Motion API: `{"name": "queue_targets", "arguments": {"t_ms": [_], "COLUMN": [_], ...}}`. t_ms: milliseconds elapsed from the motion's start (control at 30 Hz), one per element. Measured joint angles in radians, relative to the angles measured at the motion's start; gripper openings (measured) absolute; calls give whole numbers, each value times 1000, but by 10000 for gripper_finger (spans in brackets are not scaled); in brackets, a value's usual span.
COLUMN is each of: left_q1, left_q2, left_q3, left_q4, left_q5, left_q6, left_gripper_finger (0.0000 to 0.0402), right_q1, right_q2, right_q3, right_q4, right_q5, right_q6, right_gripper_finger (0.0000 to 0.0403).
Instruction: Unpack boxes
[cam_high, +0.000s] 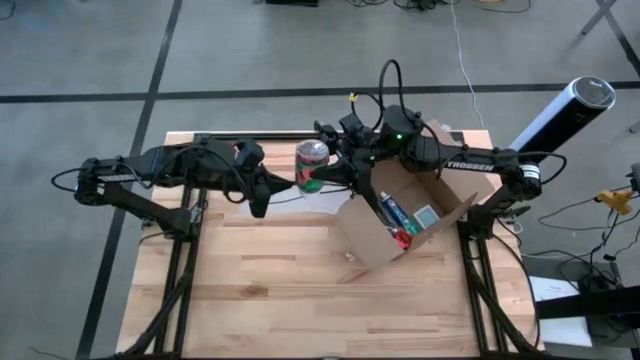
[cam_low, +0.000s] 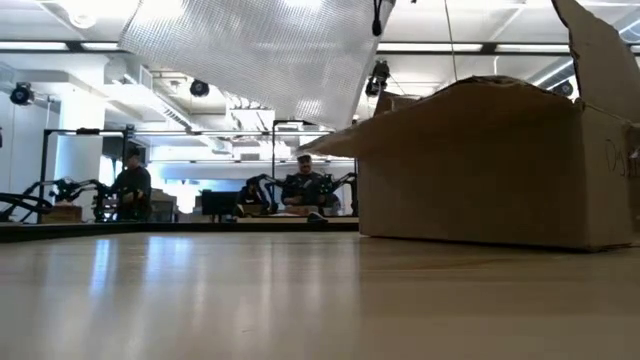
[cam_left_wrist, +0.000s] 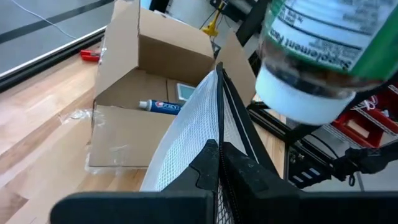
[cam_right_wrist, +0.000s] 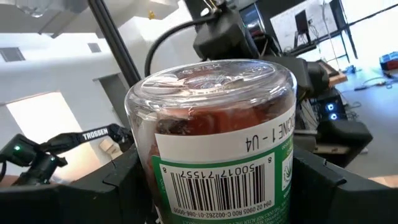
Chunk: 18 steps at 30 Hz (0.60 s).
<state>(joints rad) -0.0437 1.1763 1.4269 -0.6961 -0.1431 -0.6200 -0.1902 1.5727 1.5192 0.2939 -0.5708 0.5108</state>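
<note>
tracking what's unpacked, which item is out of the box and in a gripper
The supplement jar, clamped by the right gripper; the toothpaste tube lies inside the cardboard box.

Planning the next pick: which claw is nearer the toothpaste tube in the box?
Right. The right claw holds a supplement bottle just beside the box; the left claw, pinching a mesh pouch, sits farther from the toothpaste tube.
</note>
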Motion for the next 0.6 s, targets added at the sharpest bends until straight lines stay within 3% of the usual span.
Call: {"name": "queue_targets", "arguments": {"t_ms": [600], "left_q1": [0], "left_q2": [0], "left_q3": [0], "left_q4": [115], "left_q5": [34], "left_q6": [8], "left_gripper_finger": [0], "right_q1": [0], "right_q2": [6], "right_q3": [0], "right_q4": [-84], "right_q5": [48], "right_q6": [-88], "right_gripper_finger": [254]}}
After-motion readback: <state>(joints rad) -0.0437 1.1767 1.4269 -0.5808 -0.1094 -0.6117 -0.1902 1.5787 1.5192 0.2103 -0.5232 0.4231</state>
